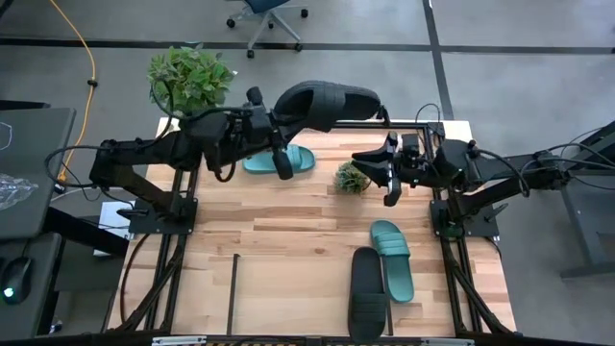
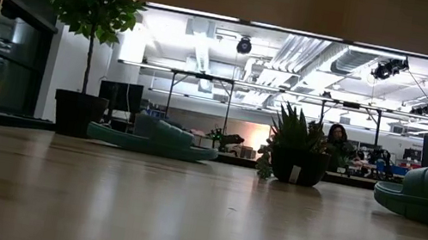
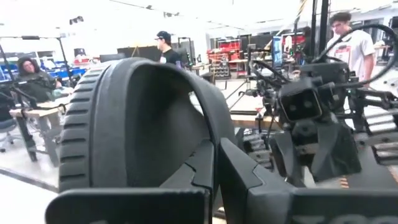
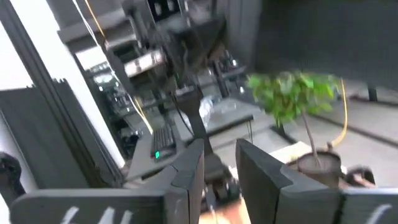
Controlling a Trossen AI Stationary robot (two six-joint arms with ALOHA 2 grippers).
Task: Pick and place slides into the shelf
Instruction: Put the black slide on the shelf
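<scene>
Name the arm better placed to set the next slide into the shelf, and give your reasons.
Left. Its gripper already holds a black slide aloft at the table's far edge. The right gripper holds nothing, beside the small potted plant.

The left arm reaches from the left side of the table toward its far middle, with the elbow bent and the wrist raised high above the surface. The left gripper (image 1: pixel 288 120) is lifted and its fingers (image 3: pixel 205 168) are closed on a black slide (image 1: pixel 327 104), which it holds in the air by one end. In the left wrist view the slide stands upright between the two fingers.

The right arm comes in from the right side and is stretched toward the middle of the table. The right gripper (image 1: pixel 370 159) hangs above the table with nothing between its fingers (image 4: pixel 186 171), which stand a little apart.
</scene>
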